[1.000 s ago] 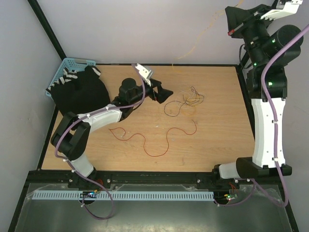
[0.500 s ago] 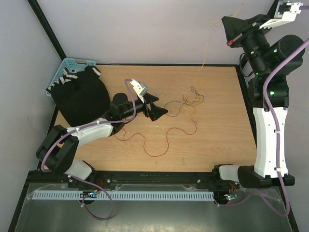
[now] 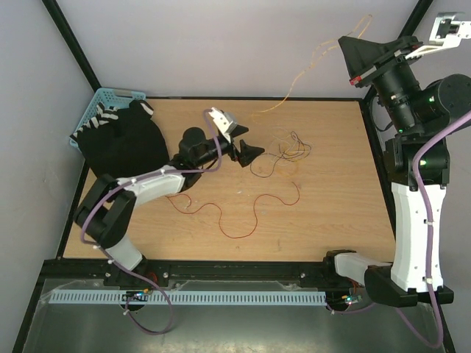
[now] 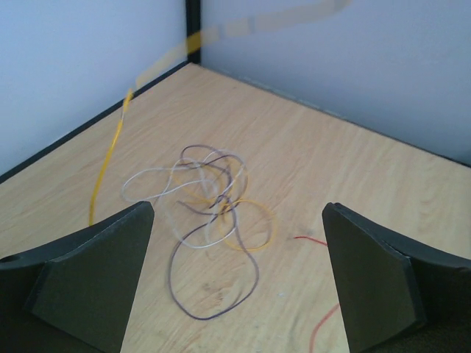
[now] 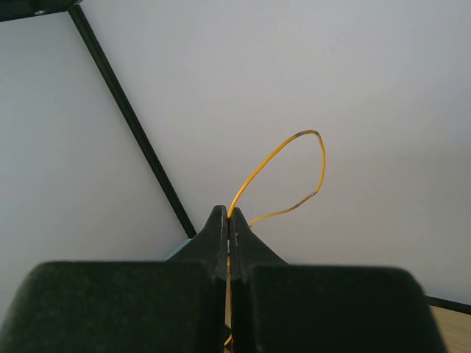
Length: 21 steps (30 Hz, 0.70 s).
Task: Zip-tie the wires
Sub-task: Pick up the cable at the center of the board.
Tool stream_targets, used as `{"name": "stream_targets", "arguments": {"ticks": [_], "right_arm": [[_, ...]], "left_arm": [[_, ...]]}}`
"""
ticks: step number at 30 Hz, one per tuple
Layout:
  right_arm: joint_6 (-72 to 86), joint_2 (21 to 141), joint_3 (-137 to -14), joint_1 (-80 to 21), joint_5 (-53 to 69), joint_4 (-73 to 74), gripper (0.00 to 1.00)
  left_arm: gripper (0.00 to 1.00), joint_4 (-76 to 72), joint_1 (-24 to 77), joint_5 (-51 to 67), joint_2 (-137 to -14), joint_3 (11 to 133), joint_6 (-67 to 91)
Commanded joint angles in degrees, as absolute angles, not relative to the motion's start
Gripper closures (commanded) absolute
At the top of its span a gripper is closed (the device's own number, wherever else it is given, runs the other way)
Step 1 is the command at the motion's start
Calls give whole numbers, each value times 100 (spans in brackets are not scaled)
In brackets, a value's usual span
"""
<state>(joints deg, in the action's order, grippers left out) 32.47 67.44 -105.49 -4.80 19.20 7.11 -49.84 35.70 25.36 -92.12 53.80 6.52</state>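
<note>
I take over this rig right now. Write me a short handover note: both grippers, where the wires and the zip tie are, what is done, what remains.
Left gripper: open and empty, well above the table, facing the wire tangle.
Right gripper: shut on one yellow wire, raised high at the far right corner. The wire trails down toward the table.
Red wire: lies alone on the table, nearer the arm bases.
Zip tie: not visible in any view.
Done: one wire lifted.
Left: gather the wires into a bundle, find the zip tie, bind them.
</note>
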Motion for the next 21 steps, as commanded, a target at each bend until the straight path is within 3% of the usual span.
{"name": "stream_targets", "arguments": {"ticks": [1,14,21], "right_arm": [[3480,6626,-10474,-475,2164,358,100],[3639,6510,-10246,-477,2324,196,100],[3739,6469,-10093,-475,2431,121,100]], "left_arm": [[1,-5124,3568,1977,-9772,5789,241],[1,-5614,3710,2118,-10214,5880,479],[1,-6098,3700,3383,-10158,5825,1016]]}}
